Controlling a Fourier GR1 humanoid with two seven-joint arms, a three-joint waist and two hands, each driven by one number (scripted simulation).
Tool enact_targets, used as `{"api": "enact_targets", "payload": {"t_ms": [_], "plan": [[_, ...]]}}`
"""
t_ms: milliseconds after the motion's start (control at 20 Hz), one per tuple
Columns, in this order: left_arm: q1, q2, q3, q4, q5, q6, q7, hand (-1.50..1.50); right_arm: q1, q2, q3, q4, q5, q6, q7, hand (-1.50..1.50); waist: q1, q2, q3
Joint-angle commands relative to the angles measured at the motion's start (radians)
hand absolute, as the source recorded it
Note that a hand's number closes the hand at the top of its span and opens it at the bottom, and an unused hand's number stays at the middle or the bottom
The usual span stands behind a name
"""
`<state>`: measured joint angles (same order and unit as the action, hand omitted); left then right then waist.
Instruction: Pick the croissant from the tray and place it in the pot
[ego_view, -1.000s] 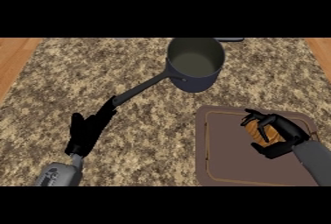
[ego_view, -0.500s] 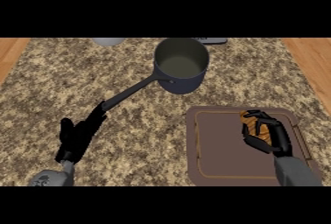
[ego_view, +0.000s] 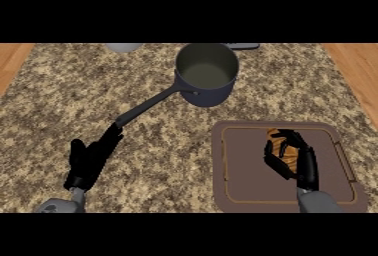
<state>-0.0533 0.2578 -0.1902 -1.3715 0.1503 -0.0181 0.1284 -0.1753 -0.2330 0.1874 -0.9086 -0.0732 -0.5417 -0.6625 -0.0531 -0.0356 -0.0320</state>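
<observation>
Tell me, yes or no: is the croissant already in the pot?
No. The croissant is held over the tray in the right hand; the pot holds nothing.

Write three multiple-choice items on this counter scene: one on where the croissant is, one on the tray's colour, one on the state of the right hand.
1. Where is the croissant?
A. In the pot
B. Over the tray
C. On the bare counter

2. What colour is the tray?
A. Brown
B. White
C. Green

3. What is the right hand doing?
A. Resting flat, away from the tray
B. Holding the pot's handle
C. Curled round the croissant

Key: 1 B, the croissant is held over the tray, while the pot shows nothing inside. 2 A, the tray is brown with a thin lighter line near its rim. 3 C, its fingers curl round the croissant above the tray; the left hand lies open by the handle's end.
</observation>
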Motion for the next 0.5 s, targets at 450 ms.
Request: {"api": "enact_targets", "payload": {"t_ms": [450], "plan": [[-0.001, 0.011, -0.005, -0.015, -0.015, -0.019, 0.000, 0.00, -0.019, -0.042, 0.304, -0.439, 0.465, -0.322, 0.731, 1.50, 0.030, 0.019, 0.021]]}}
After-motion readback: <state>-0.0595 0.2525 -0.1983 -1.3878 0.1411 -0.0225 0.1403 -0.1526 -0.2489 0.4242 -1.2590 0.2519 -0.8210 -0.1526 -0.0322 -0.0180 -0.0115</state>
